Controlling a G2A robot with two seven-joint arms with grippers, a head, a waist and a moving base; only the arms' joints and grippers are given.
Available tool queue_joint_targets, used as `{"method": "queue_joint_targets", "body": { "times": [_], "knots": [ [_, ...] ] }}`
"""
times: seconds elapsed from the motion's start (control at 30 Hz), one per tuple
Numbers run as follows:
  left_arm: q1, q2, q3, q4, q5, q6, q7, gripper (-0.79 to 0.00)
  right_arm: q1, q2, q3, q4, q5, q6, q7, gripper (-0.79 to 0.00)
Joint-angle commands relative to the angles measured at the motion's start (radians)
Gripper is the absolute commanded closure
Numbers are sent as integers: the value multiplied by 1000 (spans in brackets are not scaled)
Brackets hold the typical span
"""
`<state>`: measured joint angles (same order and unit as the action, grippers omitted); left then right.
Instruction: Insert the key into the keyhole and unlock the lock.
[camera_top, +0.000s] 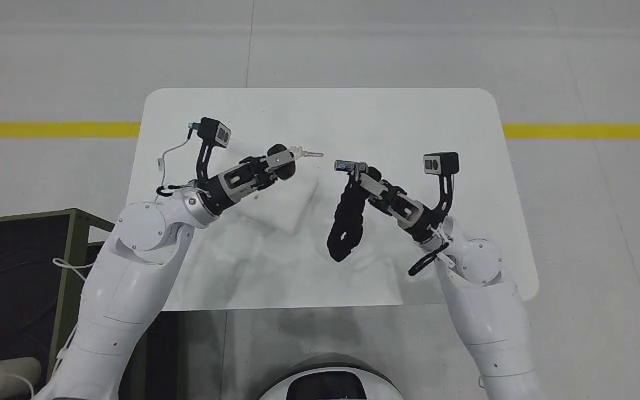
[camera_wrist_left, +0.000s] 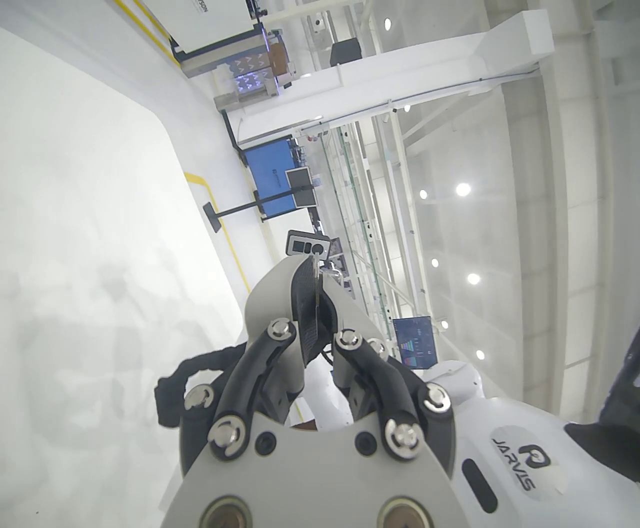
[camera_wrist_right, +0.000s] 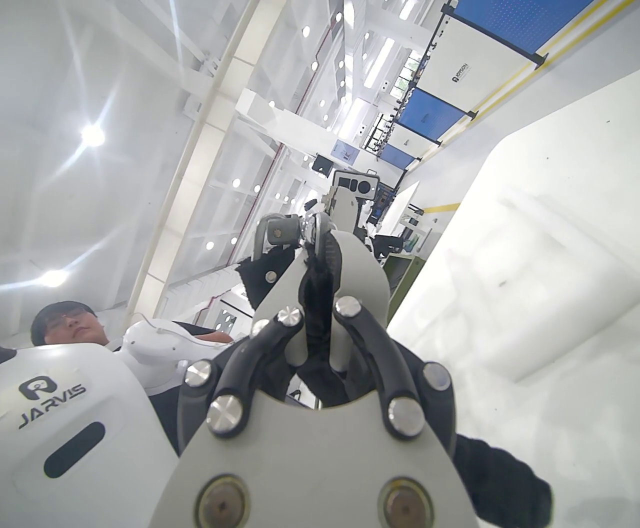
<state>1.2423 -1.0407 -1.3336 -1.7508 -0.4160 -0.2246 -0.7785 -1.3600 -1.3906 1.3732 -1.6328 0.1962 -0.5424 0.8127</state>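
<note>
Key (camera_top: 313, 155): was pinched in the closed left gripper (camera_top: 297, 156), over the table (camera_top: 450, 120), tip toward the lock (camera_top: 346, 164). Lock: hung clamped in the closed right gripper (camera_top: 362, 172), near the key, not touching.

White table (camera_top: 420, 115) (rounded corners) on grey floor (camera_top: 90, 60).

Cover (camera_wrist_left: 520, 462), white: black logo and one-word mark.
Second cover (camera_wrist_right: 50, 395), white: same mark.
Wall panel (camera_wrist_right: 462, 70): short dark print, possibly a maker's name, too small to be sure.
Blue board (camera_wrist_left: 272, 172): faint mark, unreadable.
Screen (camera_wrist_left: 412, 340): coloured chart, figures unreadable.
Cabinet (camera_wrist_left: 240, 75): rows of pale chevron signs.
</note>
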Motion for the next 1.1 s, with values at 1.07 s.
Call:
{"method": "queue_joint_targets", "body": {
  "times": [1.07],
  "knots": [
    [1, -28, 20, -21, 163, -35, 8, 0, -6, 35, -14, 14, -57, -21, -59, 0]
  ]
}}
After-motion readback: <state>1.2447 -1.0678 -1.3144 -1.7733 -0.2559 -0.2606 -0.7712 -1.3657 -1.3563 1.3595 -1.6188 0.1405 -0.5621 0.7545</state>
